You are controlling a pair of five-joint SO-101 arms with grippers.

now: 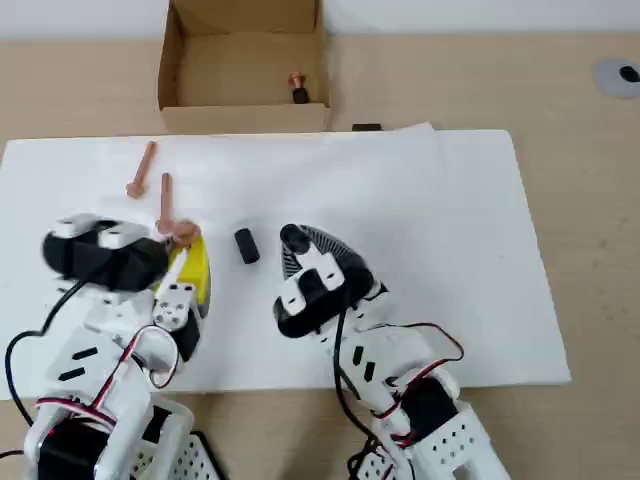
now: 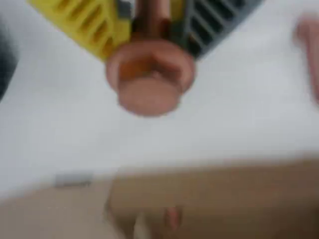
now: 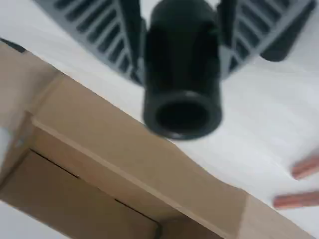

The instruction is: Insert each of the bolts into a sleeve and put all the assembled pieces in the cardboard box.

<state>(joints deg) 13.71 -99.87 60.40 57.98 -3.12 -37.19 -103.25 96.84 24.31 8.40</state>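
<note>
My left gripper (image 1: 186,243), which has one yellow finger, is shut on a copper-coloured bolt (image 2: 149,74) just above the white sheet, the bolt's head pointing toward the box. My right gripper (image 1: 296,243) is shut on a black sleeve (image 3: 182,74) whose open end faces the cardboard box (image 1: 243,118). A second black sleeve (image 1: 246,246) lies on the sheet between the two grippers. Two loose bolts (image 1: 140,170) (image 1: 165,195) lie at the sheet's far left. Inside the box rests one bolt-and-sleeve piece (image 1: 297,87).
A white sheet (image 1: 450,250) covers the wooden table; its right half is bare. The box stands at the sheet's far edge, open at the top. A grey disc (image 1: 617,76) sits at the table's far right corner.
</note>
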